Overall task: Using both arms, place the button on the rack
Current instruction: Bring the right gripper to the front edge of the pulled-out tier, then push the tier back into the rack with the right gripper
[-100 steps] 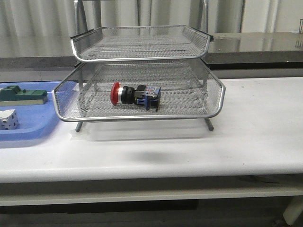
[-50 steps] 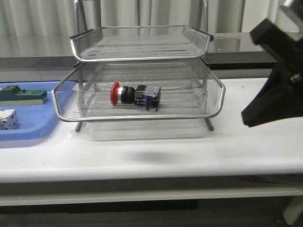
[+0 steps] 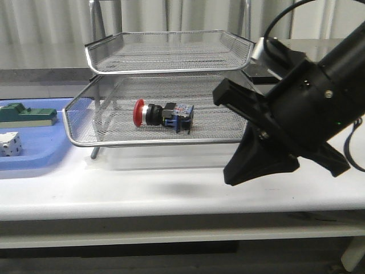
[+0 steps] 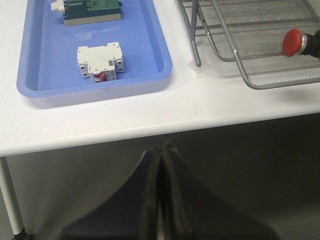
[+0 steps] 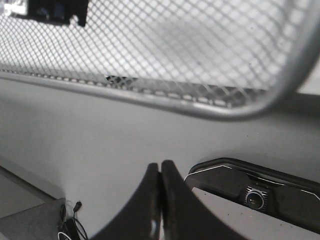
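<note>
The button (image 3: pixel 163 114), with its red head, lies on its side in the bottom tray of the silver wire-mesh rack (image 3: pixel 171 142). My right gripper (image 3: pixel 231 174) is shut and empty, low over the table just in front of the rack's right front corner. In the right wrist view the shut fingertips (image 5: pixel 161 165) sit below the tray's rim (image 5: pixel 200 107), and the button (image 5: pixel 57 11) shows dark through the mesh. My left gripper (image 4: pixel 162 147) is shut and empty, in front of the table's edge. Its view shows the button's head (image 4: pixel 294 42) and the rack (image 4: pixel 280 82).
A flat blue tray (image 3: pixel 34 157) at the left holds a white boxy switch (image 3: pixel 10 144) and a green block (image 3: pixel 28 116). They also show in the left wrist view: tray (image 4: pixel 95 90), switch (image 4: pixel 99 61), block (image 4: pixel 92 11). A black camera unit (image 5: pixel 255 192) lies beyond the table's front edge.
My right arm has come in from the right and moved left in front of the rack's right side. The button and rack have not moved.
</note>
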Robot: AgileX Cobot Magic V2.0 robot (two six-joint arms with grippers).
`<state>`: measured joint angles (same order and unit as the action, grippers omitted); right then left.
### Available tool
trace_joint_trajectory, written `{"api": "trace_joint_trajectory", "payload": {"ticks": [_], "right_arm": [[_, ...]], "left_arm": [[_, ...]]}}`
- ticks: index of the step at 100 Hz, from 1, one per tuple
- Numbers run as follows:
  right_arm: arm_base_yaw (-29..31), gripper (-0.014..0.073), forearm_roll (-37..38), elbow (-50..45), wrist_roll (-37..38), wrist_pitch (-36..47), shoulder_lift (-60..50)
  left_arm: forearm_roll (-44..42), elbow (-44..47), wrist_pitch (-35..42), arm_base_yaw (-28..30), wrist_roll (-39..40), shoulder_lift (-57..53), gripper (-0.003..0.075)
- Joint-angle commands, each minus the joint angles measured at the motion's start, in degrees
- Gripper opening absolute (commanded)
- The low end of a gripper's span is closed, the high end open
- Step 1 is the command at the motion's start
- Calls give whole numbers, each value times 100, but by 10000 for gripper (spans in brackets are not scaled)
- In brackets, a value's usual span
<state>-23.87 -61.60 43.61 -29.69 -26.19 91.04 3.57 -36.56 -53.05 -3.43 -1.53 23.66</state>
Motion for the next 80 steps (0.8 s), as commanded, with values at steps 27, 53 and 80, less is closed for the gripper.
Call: {"api": "trace_joint_trajectory", "payload": {"ticks": [27, 53, 80], "right_arm": [[-308, -69, -232, 615, -83, 365, 421], [-314, -69, -215, 1035, -89, 539, 707], [-314, -69, -153, 1675, -89, 656, 1145]], "left_arm": [[82, -152, 364, 12, 54, 46, -21], [82, -152, 364, 12, 54, 46, -21], [82, -152, 364, 12, 54, 46, -21]]}}
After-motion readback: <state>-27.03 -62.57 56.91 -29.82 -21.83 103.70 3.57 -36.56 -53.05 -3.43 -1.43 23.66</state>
